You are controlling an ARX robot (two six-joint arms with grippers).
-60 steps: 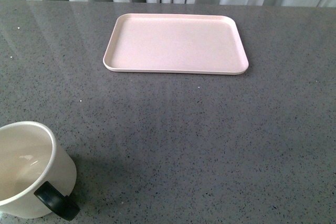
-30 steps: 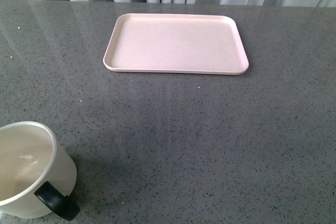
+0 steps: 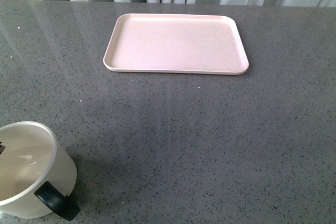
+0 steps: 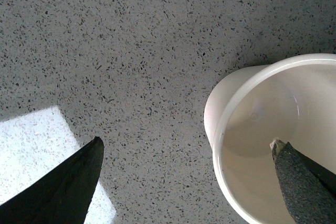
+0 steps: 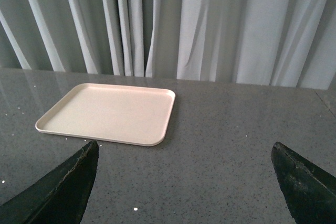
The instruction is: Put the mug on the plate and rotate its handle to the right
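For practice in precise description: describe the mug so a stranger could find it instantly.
Start at the grey speckled table, then look near and left, well apart from the pink plate at the back. The mug stands there upright: white and round, with a black loop handle.

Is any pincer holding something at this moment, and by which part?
Nothing is held. The left pincer is open, one finger inside the mug, the other outside its wall, not closed on it. The right pincer is open and empty.
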